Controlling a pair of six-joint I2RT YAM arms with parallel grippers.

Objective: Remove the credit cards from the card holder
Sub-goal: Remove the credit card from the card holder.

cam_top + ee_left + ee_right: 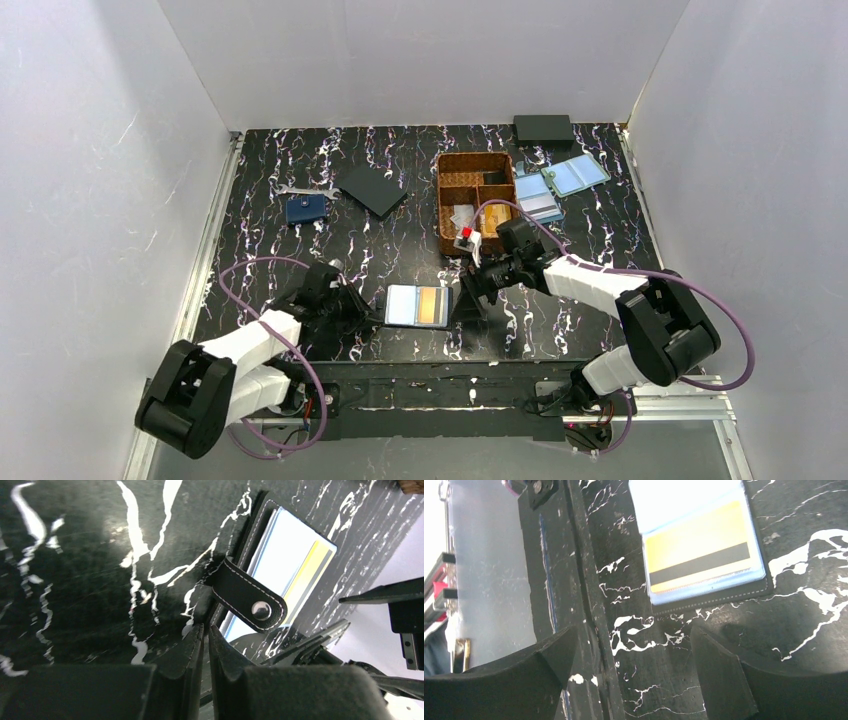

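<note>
Two pincers, both mine, so here's where things sit. On one side my left pincer [366,308] [206,630] is squeezed nearly flat onto the black rim of the holder [402,305] [256,530] [716,599], just below its snap strap [247,597], as best my wrist cam shows. The holder lies open and flat on the table [400,250] [814,540], sleeves up, right between both pincers.

My right pincer [472,290] [634,665] is spread wide with nothing in it, low over the table. The holder's corner sits just ahead of its fingers, not touching.

One card [434,305] [310,575] [696,560], orange-gold with a dark stripe, is tucked in the sleeve on the right pincer's side. The pale blue leaf is on the left pincer's side. A basket [447,165] sits beyond the right pincer, well apart from the holder.
</note>
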